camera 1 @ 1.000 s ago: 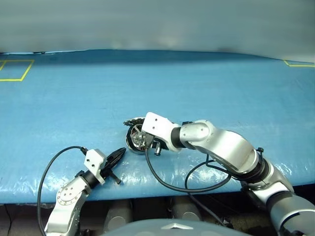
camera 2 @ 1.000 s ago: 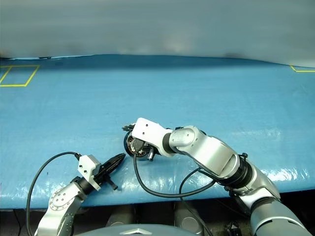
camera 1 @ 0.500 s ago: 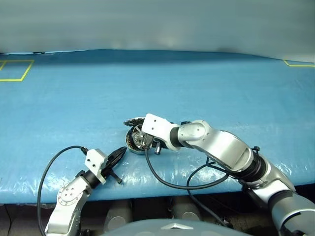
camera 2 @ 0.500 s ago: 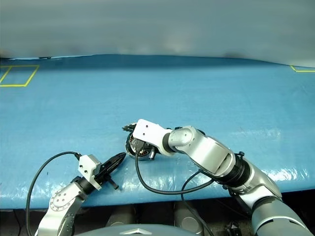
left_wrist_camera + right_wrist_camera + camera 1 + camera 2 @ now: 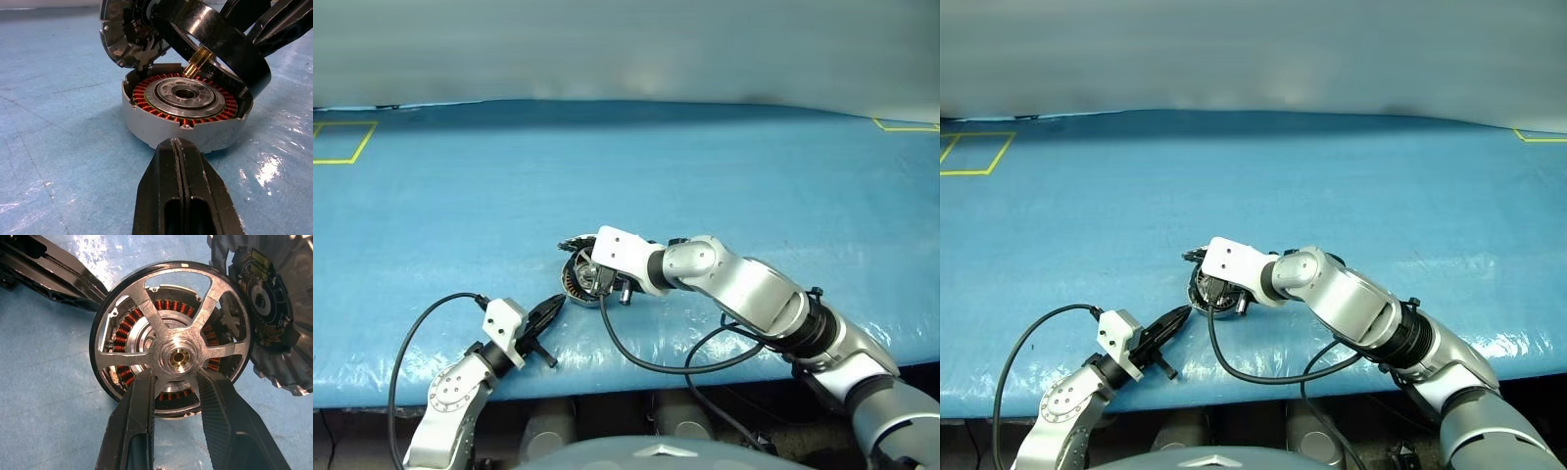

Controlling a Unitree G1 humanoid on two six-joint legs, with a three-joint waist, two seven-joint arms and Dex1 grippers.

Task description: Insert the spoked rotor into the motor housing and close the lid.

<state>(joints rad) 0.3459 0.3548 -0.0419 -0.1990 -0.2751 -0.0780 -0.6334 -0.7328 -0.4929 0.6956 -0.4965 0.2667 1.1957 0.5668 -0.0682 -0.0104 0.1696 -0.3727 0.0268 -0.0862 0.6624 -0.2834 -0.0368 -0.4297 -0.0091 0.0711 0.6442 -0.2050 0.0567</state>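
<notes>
The motor housing (image 5: 186,122), a grey ring lined with coppery windings, sits on the blue table near its front edge. My right gripper (image 5: 176,375) is shut on the spoked rotor (image 5: 178,357). Its fingers (image 5: 139,406) clamp near the silvery hub. The black-rimmed rotor (image 5: 215,44) hangs tilted just above the housing's open top. The lid (image 5: 274,308) leans against the housing's far side, jagged face towards it. My left gripper (image 5: 176,147) is shut and empty, its tip a short way in front of the housing (image 5: 576,289).
The blue sheet covers the table (image 5: 705,166), which reaches far back and to both sides. Yellow tape marks (image 5: 337,142) lie at the far left and far right. The table's front edge (image 5: 607,377) runs just behind the left gripper. Black cables (image 5: 656,367) loop over it.
The right forearm has swung slightly, with the rotor still held over the housing. The left gripper has kept still.
</notes>
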